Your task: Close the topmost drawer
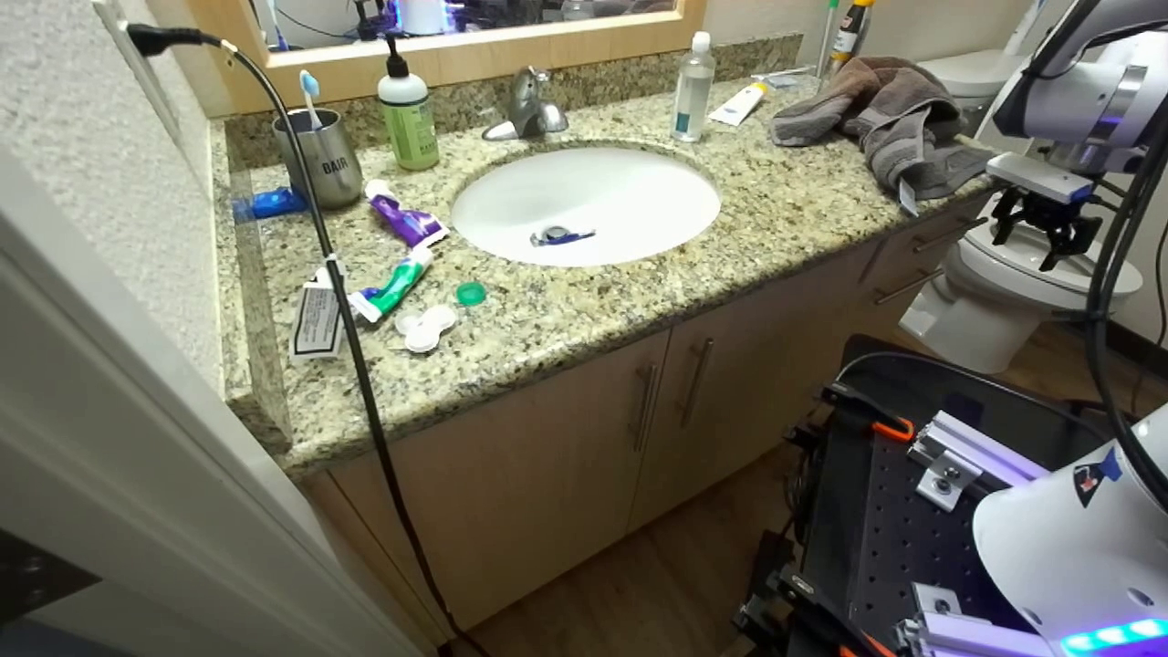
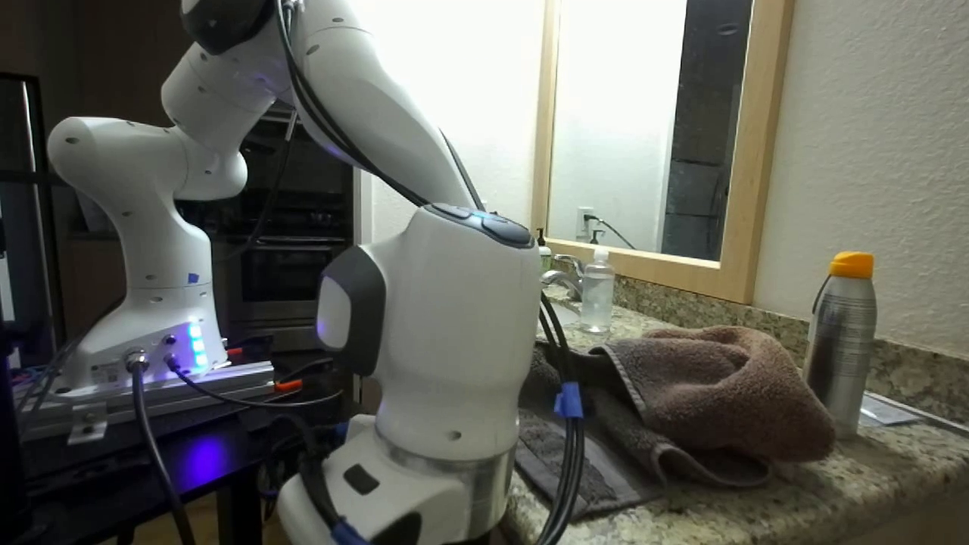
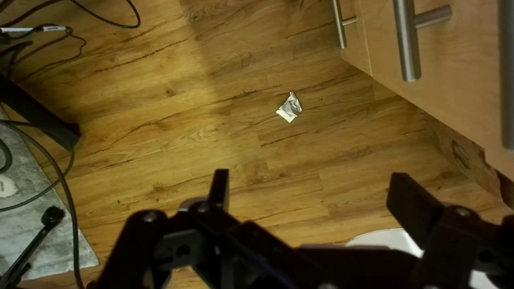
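Note:
The topmost drawer (image 1: pixel 923 239) is at the right end of the vanity, under the countertop, with a metal bar handle (image 1: pixel 951 235). How far it stands out is hard to tell. A lower drawer's handle (image 1: pixel 908 287) shows beneath it. My gripper (image 1: pixel 1025 251) hangs pointing down to the right of the drawer fronts, apart from them. In the wrist view its fingers (image 3: pixel 308 176) are wide apart with nothing between them. Metal handles, one marked here (image 3: pixel 407 40), and the wooden cabinet front (image 3: pixel 453 68) show at the upper right. The gripper is out of view in an exterior view that shows the arm (image 2: pixel 454 341).
A grey-brown towel (image 1: pixel 899 119) hangs over the counter edge above the drawers and also shows here (image 2: pixel 719 386). A toilet (image 1: pixel 995 283) stands behind the gripper. The robot's black cart (image 1: pixel 885 511) faces the cabinets. A foil scrap (image 3: pixel 290 107) lies on the floor.

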Available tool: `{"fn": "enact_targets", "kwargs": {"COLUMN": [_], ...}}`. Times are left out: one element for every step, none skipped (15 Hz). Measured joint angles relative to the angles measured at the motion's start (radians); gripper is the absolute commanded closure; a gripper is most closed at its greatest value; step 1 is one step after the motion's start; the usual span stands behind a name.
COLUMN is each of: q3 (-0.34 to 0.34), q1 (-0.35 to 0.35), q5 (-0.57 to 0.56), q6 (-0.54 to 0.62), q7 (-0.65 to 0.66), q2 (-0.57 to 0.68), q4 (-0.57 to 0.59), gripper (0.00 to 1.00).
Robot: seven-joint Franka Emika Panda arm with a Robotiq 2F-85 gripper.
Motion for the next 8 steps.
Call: {"fn": "enact_targets", "kwargs": {"q3": [0.000, 0.000, 0.001, 0.000, -0.002, -0.007, -0.014, -0.024], "q1": [-0.014, -0.030, -0.050, -0.071, -0.090, -0.109, -0.124, -0.136], "q5": [0.023, 0.046, 0.066, 0.081, 0.089, 0.092, 0.095, 0.099], "q6": [-0.006, -0.013, -0.020, -0.033, -0.053, -0.081, -0.110, -0.139], "q7": [-0.017, -0.043, -0.076, -0.110, -0.138, -0.156, -0.166, -0.168], "q2": [-0.021, -0.053, -0.093, -0.140, -0.190, -0.241, -0.294, -0.346], "q4": [-0.008, -0.026, -0.054, -0.086, -0.117, -0.147, -0.180, -0.212], "gripper": [0.00, 0.00, 0.00, 0.00, 0.00, 0.00, 0.00, 0.00]}}
